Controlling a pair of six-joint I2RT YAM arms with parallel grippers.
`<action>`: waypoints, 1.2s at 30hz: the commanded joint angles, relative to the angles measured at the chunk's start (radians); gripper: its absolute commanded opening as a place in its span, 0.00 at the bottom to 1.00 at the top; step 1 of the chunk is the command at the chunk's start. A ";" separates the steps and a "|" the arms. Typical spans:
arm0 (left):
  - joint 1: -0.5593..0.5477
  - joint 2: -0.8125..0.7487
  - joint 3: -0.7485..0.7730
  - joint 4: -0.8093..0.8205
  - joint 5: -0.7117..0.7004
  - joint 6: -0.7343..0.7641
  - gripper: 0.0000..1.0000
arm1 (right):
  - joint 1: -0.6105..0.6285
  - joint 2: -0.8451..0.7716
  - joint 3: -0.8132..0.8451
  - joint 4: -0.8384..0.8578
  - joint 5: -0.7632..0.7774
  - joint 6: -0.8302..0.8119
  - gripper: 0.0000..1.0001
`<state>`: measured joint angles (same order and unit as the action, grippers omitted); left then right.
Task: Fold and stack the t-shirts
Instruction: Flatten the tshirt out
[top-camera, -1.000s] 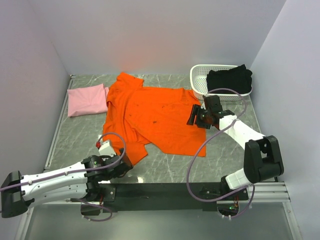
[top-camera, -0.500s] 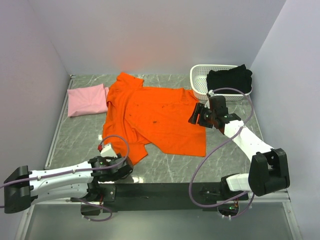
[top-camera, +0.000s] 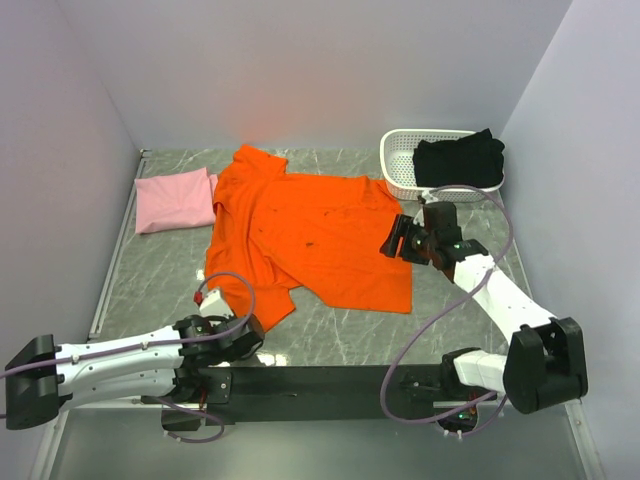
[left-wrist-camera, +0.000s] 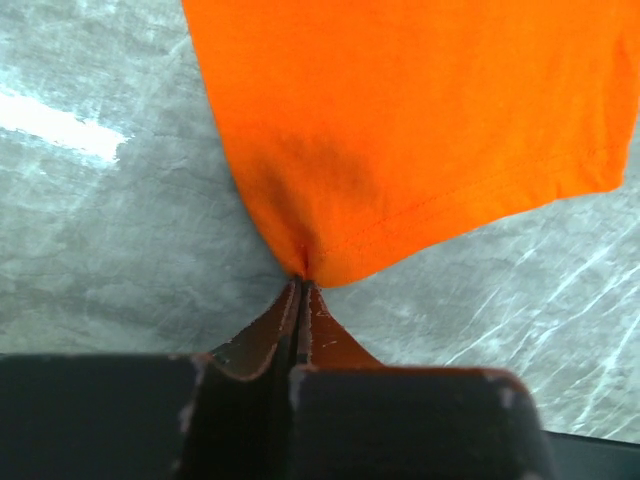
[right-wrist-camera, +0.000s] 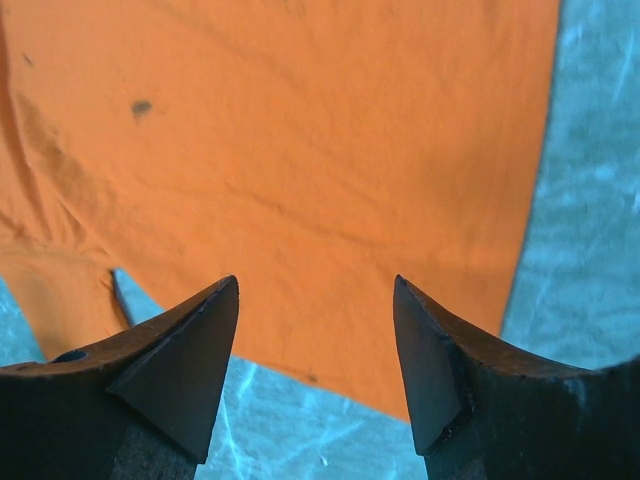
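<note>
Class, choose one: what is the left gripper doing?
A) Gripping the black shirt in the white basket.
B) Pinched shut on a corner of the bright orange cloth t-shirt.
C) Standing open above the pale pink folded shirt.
B: the left gripper has its fingers closed on a hem corner of the bright orange cloth t-shirt in its wrist view.

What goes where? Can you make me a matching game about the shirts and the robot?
Things:
1. orange shirt
2. pink shirt
3. black shirt
4. right end effector

Places or states:
a. piled in the basket
b. folded, far left
c. open, above orange cloth
d. spread out mid-table

Pairs: 1-d, 2-b, 3-a, 4-c
</note>
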<state>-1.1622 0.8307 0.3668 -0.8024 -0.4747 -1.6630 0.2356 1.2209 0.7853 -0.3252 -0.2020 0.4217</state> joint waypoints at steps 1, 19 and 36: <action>-0.007 0.016 -0.005 0.032 -0.025 0.022 0.01 | -0.007 -0.043 -0.052 0.006 0.021 -0.004 0.70; -0.016 -0.278 0.118 -0.146 -0.096 0.082 0.00 | -0.009 -0.173 -0.225 -0.070 0.104 0.078 0.70; -0.016 -0.381 0.294 -0.264 -0.223 0.140 0.01 | 0.100 -0.202 -0.244 -0.287 0.314 0.279 0.63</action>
<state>-1.1728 0.4782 0.6243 -1.0252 -0.6487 -1.5562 0.3107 1.0008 0.5484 -0.5690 0.0448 0.6453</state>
